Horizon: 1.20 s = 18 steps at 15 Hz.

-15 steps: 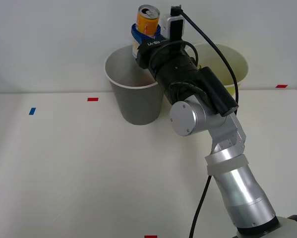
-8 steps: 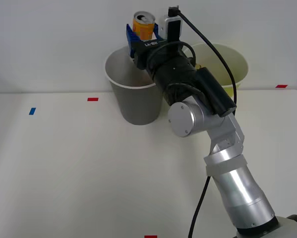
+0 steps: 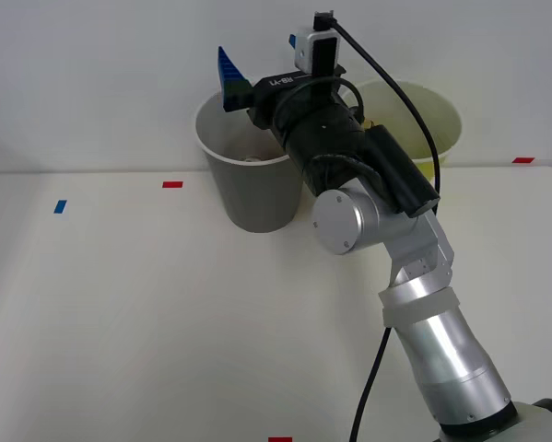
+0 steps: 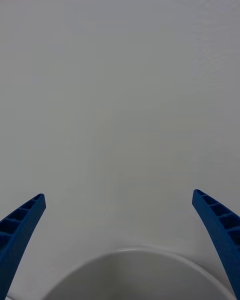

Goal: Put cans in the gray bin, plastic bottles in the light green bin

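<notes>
Right gripper spread wide and holding nothing, poised above the gray bin at the table's far side; blue fingers well apart over the bin's white rim. Silver top of the can just visible inside the gray bin. Light green bin immediately right, partly behind the arm.

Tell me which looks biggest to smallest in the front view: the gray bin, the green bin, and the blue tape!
1. gray bin, though it's nearer, so unsure
2. light green bin, partly hidden by the arm
3. blue tape, clearly smallest
</notes>
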{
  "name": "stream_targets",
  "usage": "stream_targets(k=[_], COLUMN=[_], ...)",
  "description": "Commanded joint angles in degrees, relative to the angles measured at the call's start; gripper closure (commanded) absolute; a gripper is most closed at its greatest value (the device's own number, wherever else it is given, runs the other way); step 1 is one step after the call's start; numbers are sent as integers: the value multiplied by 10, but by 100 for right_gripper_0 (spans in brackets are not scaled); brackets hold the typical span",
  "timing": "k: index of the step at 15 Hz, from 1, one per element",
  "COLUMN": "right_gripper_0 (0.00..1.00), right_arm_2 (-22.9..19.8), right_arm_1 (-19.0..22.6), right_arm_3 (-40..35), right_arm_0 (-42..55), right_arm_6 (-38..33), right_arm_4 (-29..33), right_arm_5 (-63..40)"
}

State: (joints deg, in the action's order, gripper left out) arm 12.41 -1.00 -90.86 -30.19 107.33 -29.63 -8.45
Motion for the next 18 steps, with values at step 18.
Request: stream_targets(k=[18], right_gripper_0=[0], right_arm_2=[-5], right_arm_1=[0], right_arm_3=[-32], right_arm_0=[9], right_arm_6=[-3], right_arm_4=[-47], right_arm_5=[4])
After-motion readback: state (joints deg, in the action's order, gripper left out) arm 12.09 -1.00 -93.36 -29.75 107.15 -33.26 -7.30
